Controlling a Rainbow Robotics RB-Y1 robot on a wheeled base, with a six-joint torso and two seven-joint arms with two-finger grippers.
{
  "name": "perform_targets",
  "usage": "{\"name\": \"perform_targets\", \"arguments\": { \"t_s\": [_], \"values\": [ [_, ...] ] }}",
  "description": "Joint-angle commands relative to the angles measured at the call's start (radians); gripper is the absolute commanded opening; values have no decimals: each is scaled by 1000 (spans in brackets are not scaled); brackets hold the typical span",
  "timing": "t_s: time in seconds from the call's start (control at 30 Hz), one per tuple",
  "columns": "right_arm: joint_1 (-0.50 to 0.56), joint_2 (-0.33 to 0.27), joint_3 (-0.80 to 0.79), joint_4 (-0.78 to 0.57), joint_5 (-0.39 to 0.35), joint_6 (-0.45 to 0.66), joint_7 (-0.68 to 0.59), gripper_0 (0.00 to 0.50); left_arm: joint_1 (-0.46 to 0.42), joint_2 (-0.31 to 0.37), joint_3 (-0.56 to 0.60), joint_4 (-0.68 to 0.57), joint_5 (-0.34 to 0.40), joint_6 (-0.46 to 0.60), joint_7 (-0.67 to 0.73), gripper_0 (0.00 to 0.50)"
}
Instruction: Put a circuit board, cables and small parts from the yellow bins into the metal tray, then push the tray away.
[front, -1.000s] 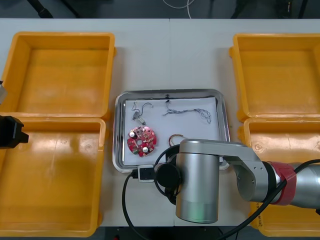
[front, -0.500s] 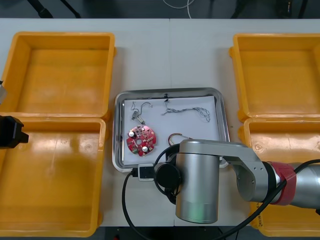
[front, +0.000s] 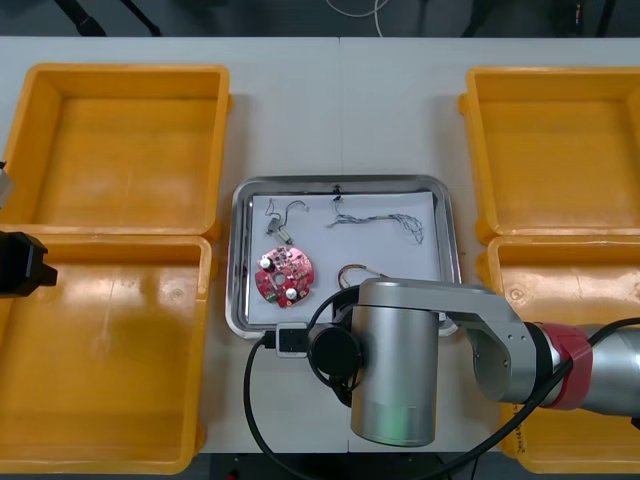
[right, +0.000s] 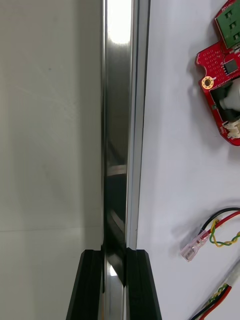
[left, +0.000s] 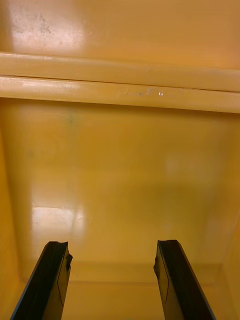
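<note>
The metal tray (front: 340, 183), white inside, lies at the table's middle. It holds a round red circuit board (front: 283, 277), a blue and white cable (front: 380, 222), a red and yellow cable (front: 355, 272) and small metal parts (front: 283, 235). My right arm (front: 395, 360) covers the tray's near edge. In the right wrist view my right gripper (right: 115, 280) is shut on the tray's near rim (right: 120, 125), with the circuit board (right: 225, 100) and red and yellow cable (right: 220, 232) just beyond. My left gripper (left: 112, 280) hangs open over a yellow bin's floor (left: 120, 165), holding nothing.
Two yellow bins stand at the left (front: 125, 75) (front: 100, 462) and two at the right (front: 550, 75) (front: 520, 265), all bare inside. The left arm (front: 20, 265) rests at the left edge. Open table stretches beyond the tray's far rim.
The tray, with everything in it, has slid a short way toward the far edge of the table. The left arm has stayed still.
</note>
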Motion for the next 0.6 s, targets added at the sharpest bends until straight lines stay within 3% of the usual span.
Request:
{"name": "perform_targets", "arguments": {
  "t_s": [0.03,0.6],
  "values": [
    [-56,5,6,11,-11,-8,-42,0,17,43,10,-33,7,6,-85,500],
    [-128,17,6,146,-14,-94,-36,0,17,43,10,-33,7,6,-85,500]
  ]
}}
